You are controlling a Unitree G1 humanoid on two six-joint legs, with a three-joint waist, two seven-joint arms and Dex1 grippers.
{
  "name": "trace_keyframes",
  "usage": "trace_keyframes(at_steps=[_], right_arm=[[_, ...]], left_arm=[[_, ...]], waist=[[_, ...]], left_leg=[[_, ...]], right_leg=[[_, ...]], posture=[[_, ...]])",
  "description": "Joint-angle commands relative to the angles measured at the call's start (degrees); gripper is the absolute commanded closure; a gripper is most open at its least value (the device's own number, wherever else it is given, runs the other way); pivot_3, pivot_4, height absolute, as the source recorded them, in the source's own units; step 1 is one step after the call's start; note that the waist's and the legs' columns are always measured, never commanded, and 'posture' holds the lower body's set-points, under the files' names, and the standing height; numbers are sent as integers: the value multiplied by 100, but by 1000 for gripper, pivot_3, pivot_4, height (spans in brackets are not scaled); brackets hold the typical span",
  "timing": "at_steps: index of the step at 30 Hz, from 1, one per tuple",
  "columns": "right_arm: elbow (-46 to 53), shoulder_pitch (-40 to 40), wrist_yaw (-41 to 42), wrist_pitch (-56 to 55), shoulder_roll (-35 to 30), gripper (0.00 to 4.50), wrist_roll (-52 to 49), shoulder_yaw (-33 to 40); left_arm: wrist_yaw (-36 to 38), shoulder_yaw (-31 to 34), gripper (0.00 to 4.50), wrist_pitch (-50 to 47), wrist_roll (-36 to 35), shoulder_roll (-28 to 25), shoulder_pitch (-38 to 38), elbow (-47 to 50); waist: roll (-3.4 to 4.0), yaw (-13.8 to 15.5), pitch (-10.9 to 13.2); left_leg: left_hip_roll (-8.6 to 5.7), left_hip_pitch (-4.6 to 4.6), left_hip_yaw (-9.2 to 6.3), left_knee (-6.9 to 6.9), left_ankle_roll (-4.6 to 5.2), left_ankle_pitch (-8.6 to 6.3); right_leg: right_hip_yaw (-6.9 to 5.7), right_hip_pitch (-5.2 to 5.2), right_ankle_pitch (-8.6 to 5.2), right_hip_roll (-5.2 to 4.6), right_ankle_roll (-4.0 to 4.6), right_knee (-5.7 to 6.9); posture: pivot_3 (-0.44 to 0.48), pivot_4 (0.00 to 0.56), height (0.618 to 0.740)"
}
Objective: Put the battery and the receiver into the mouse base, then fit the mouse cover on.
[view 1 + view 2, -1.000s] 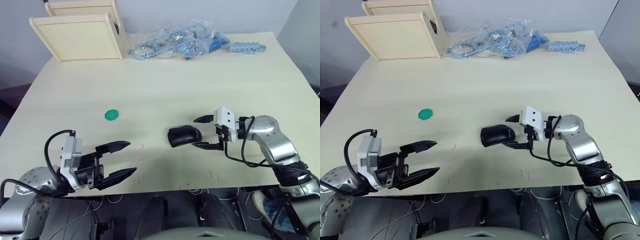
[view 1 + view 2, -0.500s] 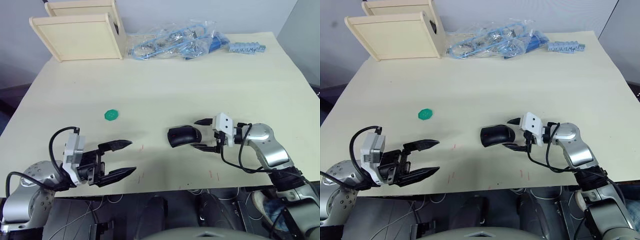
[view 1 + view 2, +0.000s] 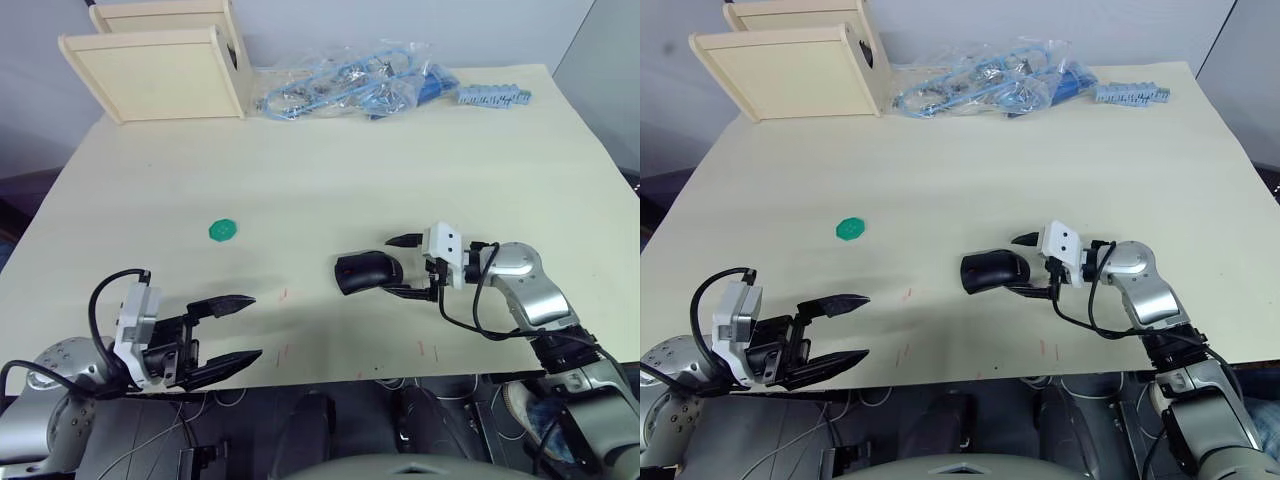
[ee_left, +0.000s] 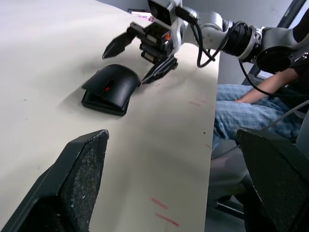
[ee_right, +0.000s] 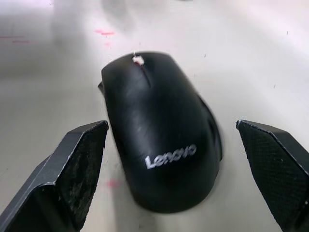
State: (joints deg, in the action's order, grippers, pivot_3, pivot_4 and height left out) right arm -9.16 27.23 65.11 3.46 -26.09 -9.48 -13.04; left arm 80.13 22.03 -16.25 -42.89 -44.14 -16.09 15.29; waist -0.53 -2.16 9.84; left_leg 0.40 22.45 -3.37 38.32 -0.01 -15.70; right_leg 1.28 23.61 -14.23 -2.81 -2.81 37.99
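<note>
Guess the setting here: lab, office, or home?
Most likely a robotics lab or test bench: a bare cream table holding a black mouse, clear bags of blue parts and plain wooden boxes; a seated person's legs show beside it.

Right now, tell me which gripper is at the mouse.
The right gripper: its open fingers sit at the rear of the mouse. The left gripper, also open, hangs at the table's near edge, well apart.
</note>
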Motion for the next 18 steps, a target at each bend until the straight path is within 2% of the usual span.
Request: trace_keyframes(at_steps=[1,18], right_arm=[[-8,141,124,-200,16,20,-29,-34],[-309,314,300,-309,87,20,-4,-92]], left_arm=[[4,182,0,109,-62,-5,-81,183],[-69,219,0,104,-96,-40,-111,252]], waist=[[0,6,0],[0,1,0]], left_leg=[[0,0,0,0,0,0],[0,0,0,0,0,0]], right_leg=[[0,0,0,0,0,0],[0,0,0,0,0,1]], posture=[[0,150,740],[0,150,740]])
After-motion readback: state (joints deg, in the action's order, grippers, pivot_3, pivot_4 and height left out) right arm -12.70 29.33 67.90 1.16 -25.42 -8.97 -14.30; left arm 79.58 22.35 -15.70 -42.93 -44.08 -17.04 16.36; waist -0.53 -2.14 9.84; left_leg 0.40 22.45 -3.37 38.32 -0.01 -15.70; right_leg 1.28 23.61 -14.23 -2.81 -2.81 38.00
